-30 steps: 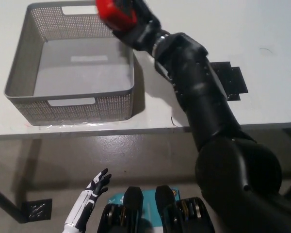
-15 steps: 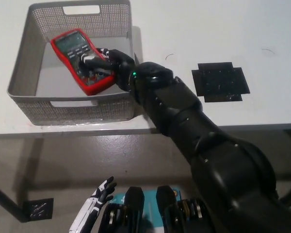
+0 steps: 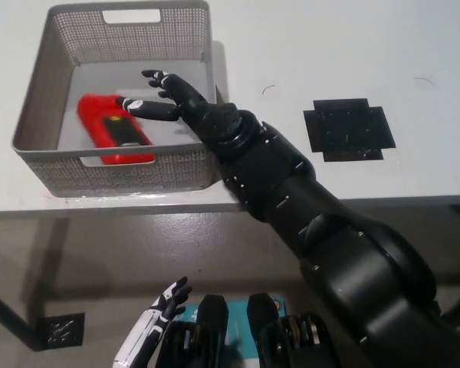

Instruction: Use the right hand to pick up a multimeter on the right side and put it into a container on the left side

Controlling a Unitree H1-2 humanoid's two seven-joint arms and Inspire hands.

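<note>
A white table [image 3: 345,46] fills the upper part of the view, its front edge running across the middle, with a darker floor below it. A grey mesh basket [image 3: 38,92] stands at the table's left end, close to the front edge. The red multimeter [image 3: 115,130] is still falling into the basket, in the front left part, near the front wall. The black right hand [image 3: 176,103] reaches over the basket's right wall and hangs above its inside, fingers [image 3: 146,107] spread apart and holding nothing; one fingertip sits just above the multimeter's upper end, and whether it touches cannot be told. A black cross-shaped mark [image 3: 347,129] lies on the table to the right of the arm, well apart from the basket. The white left hand [image 3: 157,322] rests low, below the table edge at the bottom left, fingers loosely apart and empty.
</note>
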